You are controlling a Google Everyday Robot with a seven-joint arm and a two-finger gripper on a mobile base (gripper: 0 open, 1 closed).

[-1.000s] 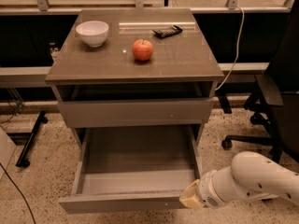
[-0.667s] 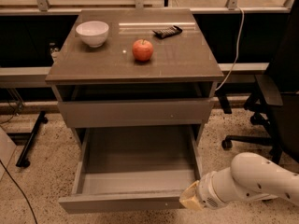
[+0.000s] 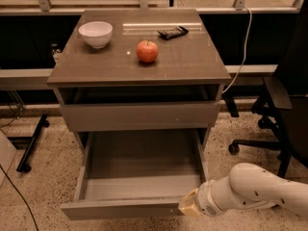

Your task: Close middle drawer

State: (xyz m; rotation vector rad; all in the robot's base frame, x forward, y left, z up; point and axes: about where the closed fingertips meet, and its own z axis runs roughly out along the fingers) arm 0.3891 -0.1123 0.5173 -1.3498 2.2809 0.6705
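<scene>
Middle drawer open; the closing is not yet done.
The middle drawer [image 3: 120, 209] stands pulled far out of the cabinet, so the whole push inward is left to do. The end effector [image 3: 188, 207] is at the right end of this drawer's front panel; one cannot tell if it is apart or together. Above the drawer are one topmost drawer front [image 3: 139, 115] and one counter [image 3: 187, 61] carrying one white bowl [image 3: 96, 33], one apple [image 3: 147, 51] and one dark flat object [image 3: 173, 32].

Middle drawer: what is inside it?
The middle drawer shows only a bare grey floor. Its rear lies hidden under the top drawer. The gripper sits at its front right corner.
</scene>
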